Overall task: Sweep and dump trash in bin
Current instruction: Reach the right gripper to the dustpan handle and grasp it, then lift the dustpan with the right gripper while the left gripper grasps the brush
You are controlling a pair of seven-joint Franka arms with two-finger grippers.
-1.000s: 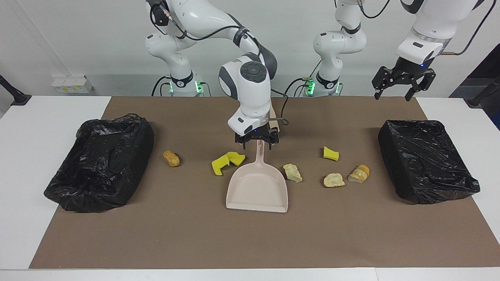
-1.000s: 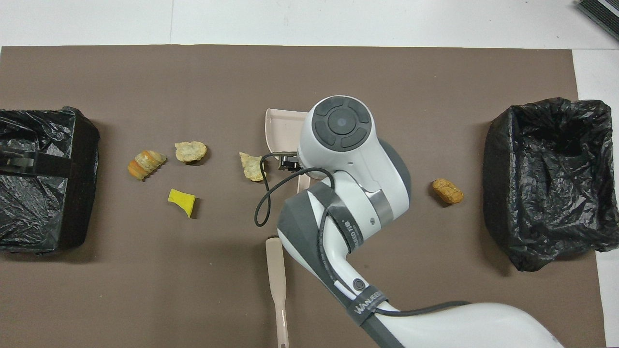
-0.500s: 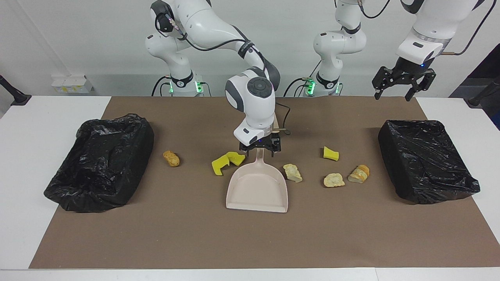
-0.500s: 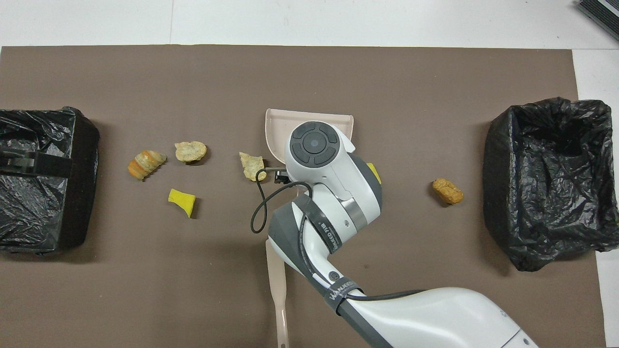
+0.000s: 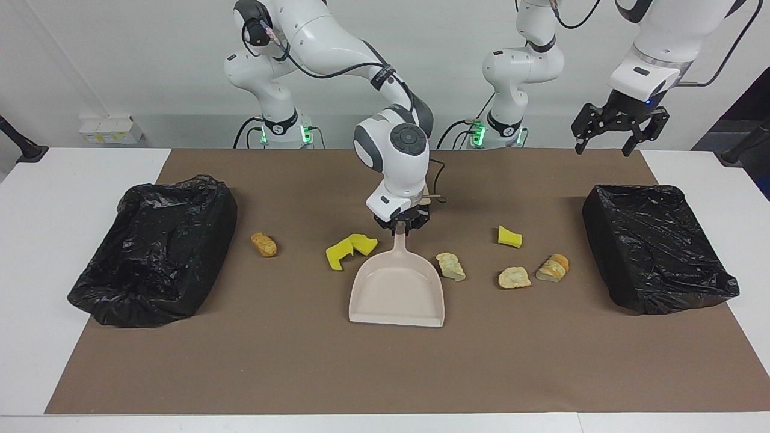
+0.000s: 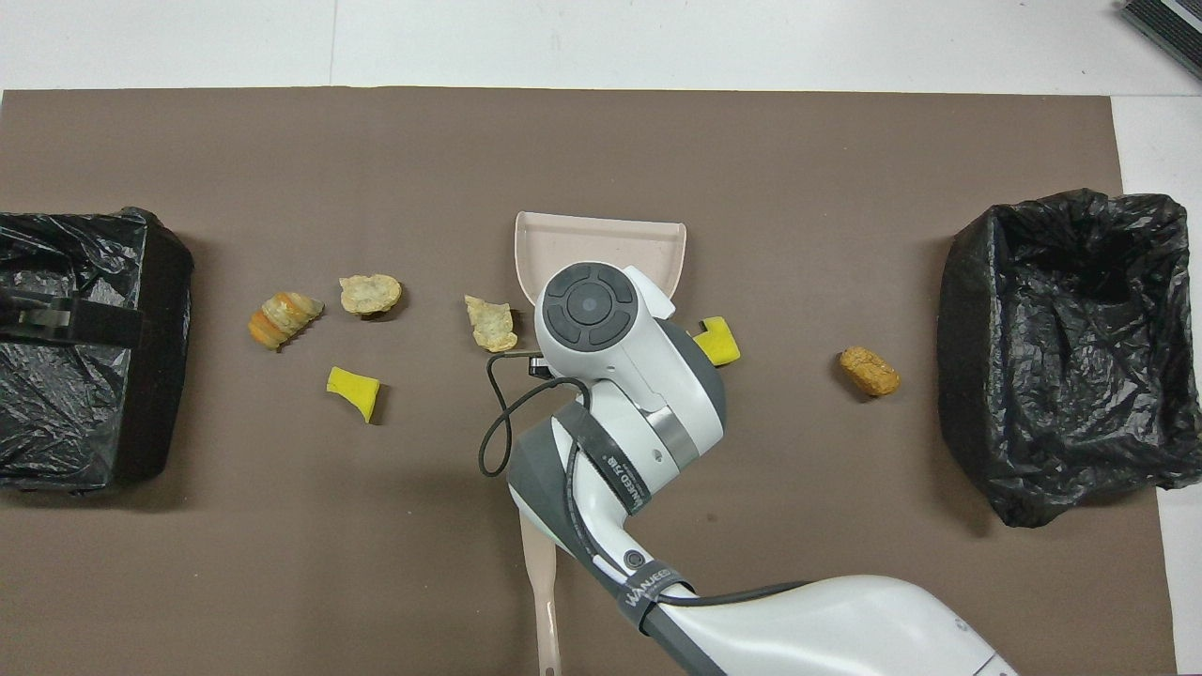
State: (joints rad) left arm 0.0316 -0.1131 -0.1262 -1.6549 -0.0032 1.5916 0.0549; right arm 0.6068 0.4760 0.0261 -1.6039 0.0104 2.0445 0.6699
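Across the middle of the brown mat (image 5: 240, 373), as the facing view shows it, the right gripper (image 5: 401, 227) is clenched on the thin handle of the beige dustpan (image 5: 397, 288). The pan lies flat. Its long line runs from the robots' edge of the mat toward the edge away from them, and its wide mouth points away from the robots. The left gripper (image 5: 607, 133) hangs in the air with its fingers spread, holding nothing, over the black bin at the left arm's end. That arm waits.

All the trash is on the mat, so the job looks only just begun. A bent yellow sponge piece (image 5: 349, 249) and a pale bread chunk (image 5: 451, 266) lie just beside the pan. A brown nugget (image 5: 264, 244) sits near one black bin (image 5: 153, 252). A small yellow piece (image 5: 509, 237) and two more bread bits (image 5: 532, 273) lie near the other bin (image 5: 656, 249).

From overhead, the right arm hides the pan's handle, and the pan (image 6: 601, 246) looks empty. The brush (image 6: 540, 582) lies untouched near the mat's edge by the robots, its long line pointing the same way. Sweeping and dumping are yet to do.
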